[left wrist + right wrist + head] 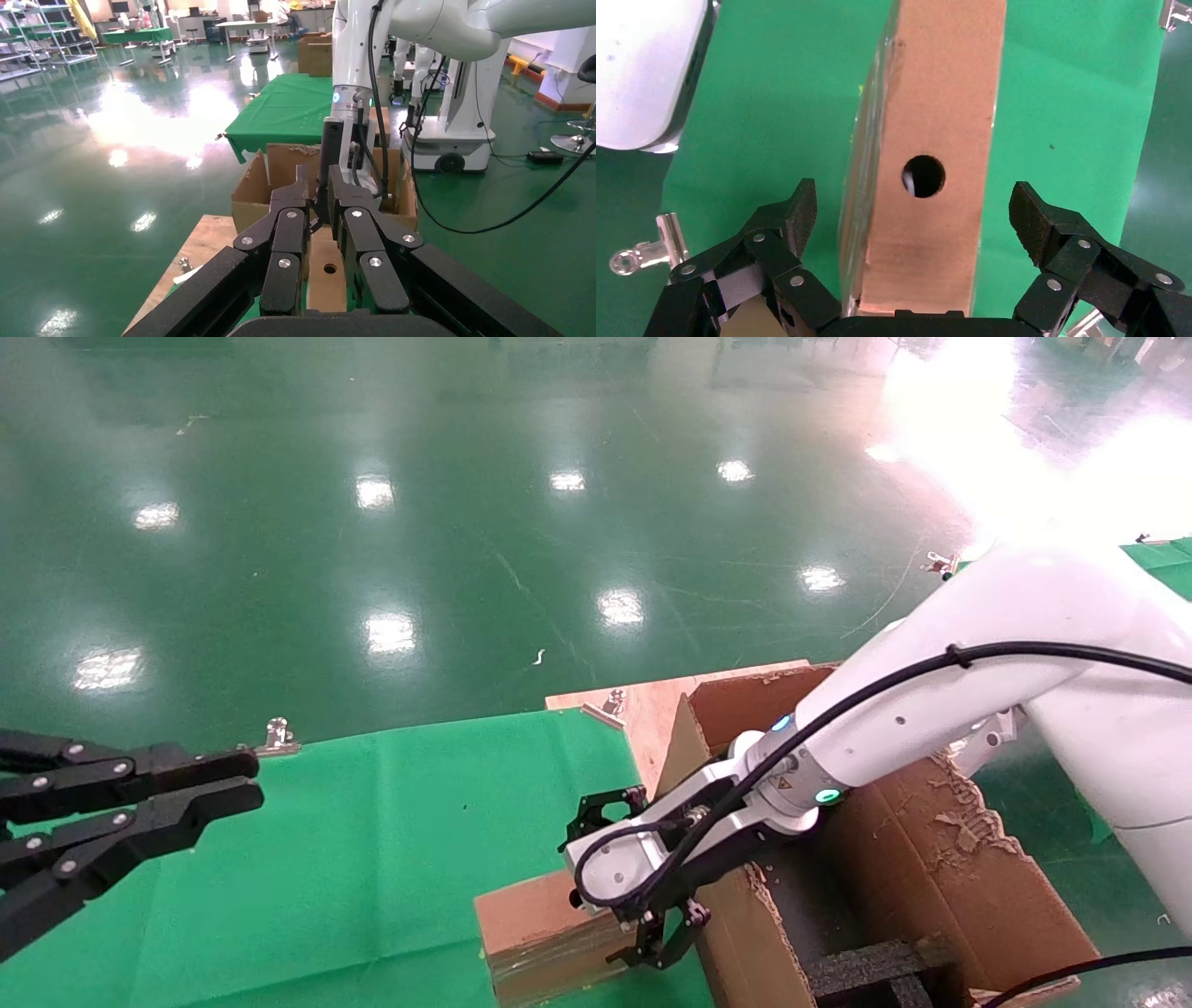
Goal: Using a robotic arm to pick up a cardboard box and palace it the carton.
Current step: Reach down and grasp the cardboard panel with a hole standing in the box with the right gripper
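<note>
Here, taped slim cardboard box [926, 175]

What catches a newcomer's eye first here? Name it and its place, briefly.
The white robotic arm reaches in from the right, its right end effector open astride the slim cardboard box, which stands on edge on the green cloth. Just beside it sits the big ragged carton. The black left end effector hovers at the left, shut.

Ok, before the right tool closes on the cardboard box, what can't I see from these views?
- Head view: the cardboard box is partly hidden by the right tool and runs off the bottom edge.
- Head view: the carton floor is hidden by black foam and the arm.
- Right wrist view: the box's far end is cut off by the frame edge.
</note>
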`<state>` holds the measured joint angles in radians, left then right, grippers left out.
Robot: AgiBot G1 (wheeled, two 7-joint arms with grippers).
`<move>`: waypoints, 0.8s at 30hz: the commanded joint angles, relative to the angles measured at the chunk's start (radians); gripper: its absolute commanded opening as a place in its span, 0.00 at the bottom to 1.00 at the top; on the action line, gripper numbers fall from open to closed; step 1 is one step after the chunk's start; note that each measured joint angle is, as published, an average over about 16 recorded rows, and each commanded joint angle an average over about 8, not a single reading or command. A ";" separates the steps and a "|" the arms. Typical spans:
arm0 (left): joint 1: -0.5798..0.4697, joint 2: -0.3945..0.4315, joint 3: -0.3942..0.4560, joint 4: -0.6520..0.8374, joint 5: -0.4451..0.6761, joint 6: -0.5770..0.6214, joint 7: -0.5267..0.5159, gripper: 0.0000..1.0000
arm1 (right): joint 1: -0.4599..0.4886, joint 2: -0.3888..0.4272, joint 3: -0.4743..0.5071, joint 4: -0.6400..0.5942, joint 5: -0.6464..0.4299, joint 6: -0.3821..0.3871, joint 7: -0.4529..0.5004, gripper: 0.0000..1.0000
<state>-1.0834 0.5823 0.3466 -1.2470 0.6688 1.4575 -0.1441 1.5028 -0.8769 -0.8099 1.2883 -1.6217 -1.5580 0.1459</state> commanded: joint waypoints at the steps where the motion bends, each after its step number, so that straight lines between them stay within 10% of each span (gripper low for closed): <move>1: 0.000 0.000 0.000 0.000 0.000 0.000 0.000 1.00 | 0.009 -0.007 -0.014 0.000 -0.012 0.002 -0.004 0.21; 4: 0.000 0.000 0.000 0.000 0.000 0.000 0.000 1.00 | 0.012 -0.011 -0.020 -0.002 -0.016 0.002 -0.004 0.00; 24: 0.000 0.000 0.000 0.000 0.000 0.000 0.000 1.00 | 0.005 -0.005 -0.010 -0.001 -0.004 0.003 -0.003 0.00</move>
<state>-1.0833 0.5822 0.3465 -1.2468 0.6686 1.4573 -0.1440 1.5079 -0.8820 -0.8198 1.2876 -1.6262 -1.5548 0.1425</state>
